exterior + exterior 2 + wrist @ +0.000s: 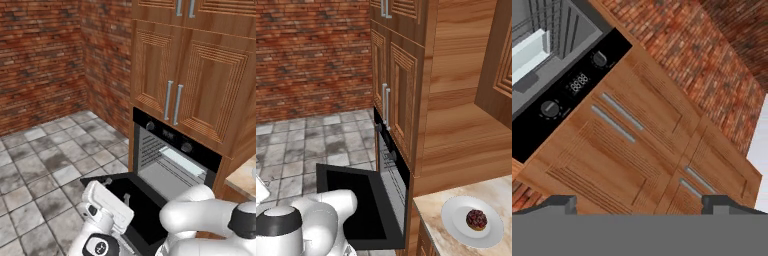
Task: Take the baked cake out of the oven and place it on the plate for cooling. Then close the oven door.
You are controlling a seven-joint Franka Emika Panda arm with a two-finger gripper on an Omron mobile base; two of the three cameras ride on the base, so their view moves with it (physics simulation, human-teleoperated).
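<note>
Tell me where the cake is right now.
The cake sits on the white plate on the counter, low right in the right base view, just right of the open oven door.

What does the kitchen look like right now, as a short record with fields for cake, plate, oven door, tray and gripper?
cake: dark brown, resting on the plate
plate: white, on the counter right of the oven
oven door: hanging open, lowered flat
oven: a pale tray on its rack
gripper: open, empty, above the open door
</note>
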